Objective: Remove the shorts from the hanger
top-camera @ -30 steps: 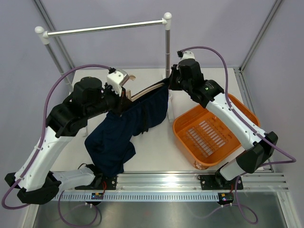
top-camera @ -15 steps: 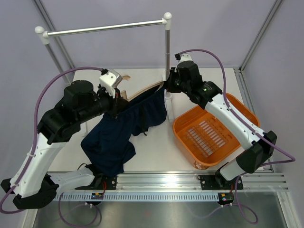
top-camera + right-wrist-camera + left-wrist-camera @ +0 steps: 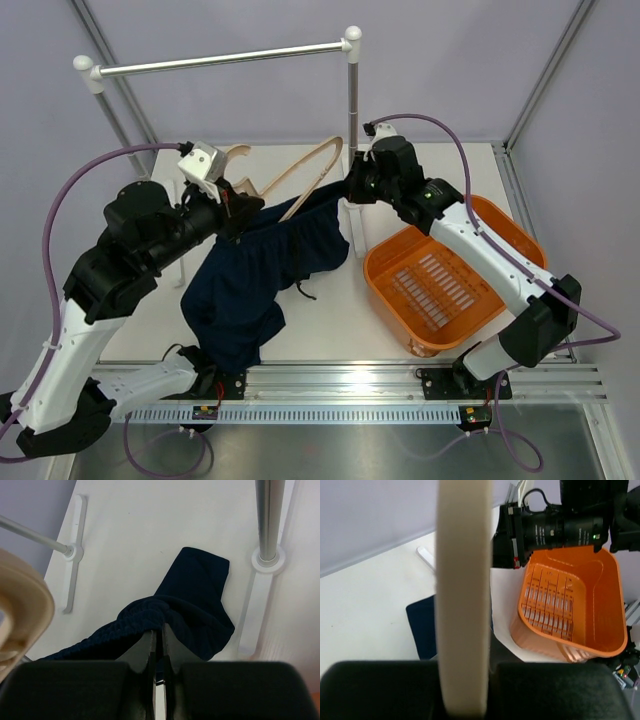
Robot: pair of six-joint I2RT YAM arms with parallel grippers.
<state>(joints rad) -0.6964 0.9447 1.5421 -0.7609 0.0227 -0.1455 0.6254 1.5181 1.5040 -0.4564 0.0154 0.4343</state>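
The left gripper (image 3: 464, 682) is clamped on the wooden hanger (image 3: 464, 580), while the right gripper (image 3: 159, 647) pinches the navy shorts (image 3: 196, 595) at the waistband, seemingly to pull them apart

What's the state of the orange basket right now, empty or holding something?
Empty. The orange basket shows its whole slotted floor bare from above, and the part seen from the left wrist camera has nothing in it either.
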